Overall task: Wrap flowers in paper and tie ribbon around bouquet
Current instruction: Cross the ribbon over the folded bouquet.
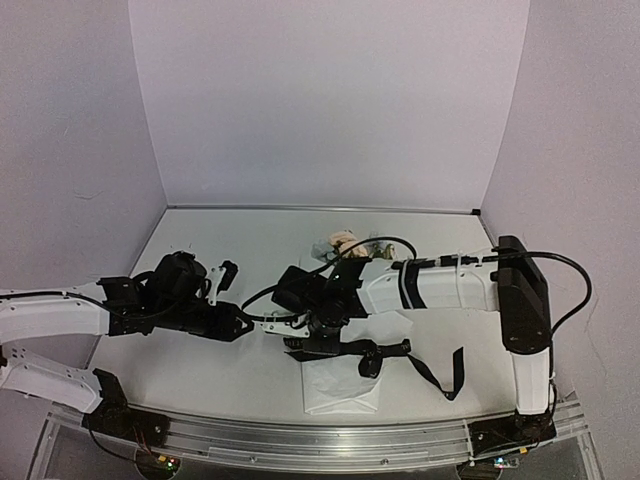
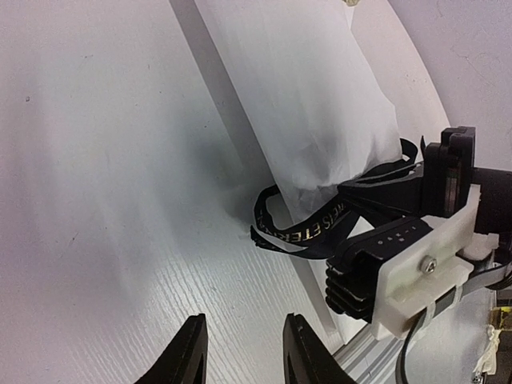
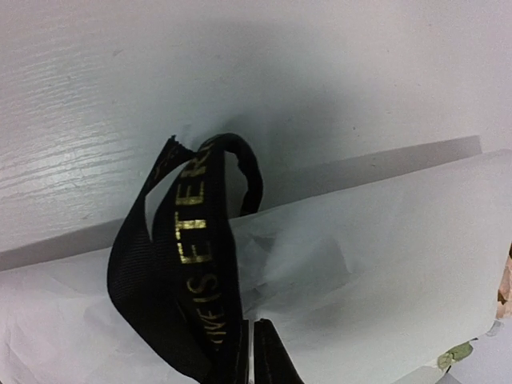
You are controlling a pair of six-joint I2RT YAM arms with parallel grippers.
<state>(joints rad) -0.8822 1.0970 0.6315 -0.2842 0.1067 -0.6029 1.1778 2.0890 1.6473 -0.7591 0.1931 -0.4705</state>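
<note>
Gold lettering runs along the black ribbon (image 3: 188, 264). The right wrist cam reads "IS ETER" clearly, w/ possibly "WE" below it, where the fabric curls too much to be sure. The left wrist cam also shows "ETER" on the same loop. No other writing is legible.

Right gripper (image 3: 253, 358): fingers pressed together at the bottom of its own view, pinching the ribbon. From there the ribbon arches up in a loop over the paper (image 3: 376, 288).

Left gripper (image 2: 240, 356): fingers spread w/ nothing between them, over the bare white table (image 2: 104, 200). It is near the loop but apart from it.

The bouquet (image 1: 340, 388) lies on the table approx. mid-front. Its paper end points toward the arm bases, and the flowers (image 1: 345, 243) (peach-cream, partly hidden) poke out at the far end.

In the top view the right arm crosses the bouquet's middle and covers most of it. Only that view shows the ribbon's loose tail trailing off to the right on the table, and the aluminium rail (image 1: 330, 440) along the near edge.

The right wrist cam gets just a sliver of petal and a green leaf at its right edge. The left wrist cam alone shows the right gripper's black-and-white body from the side, w/ the ribbon looped at the paper's lower end.
</note>
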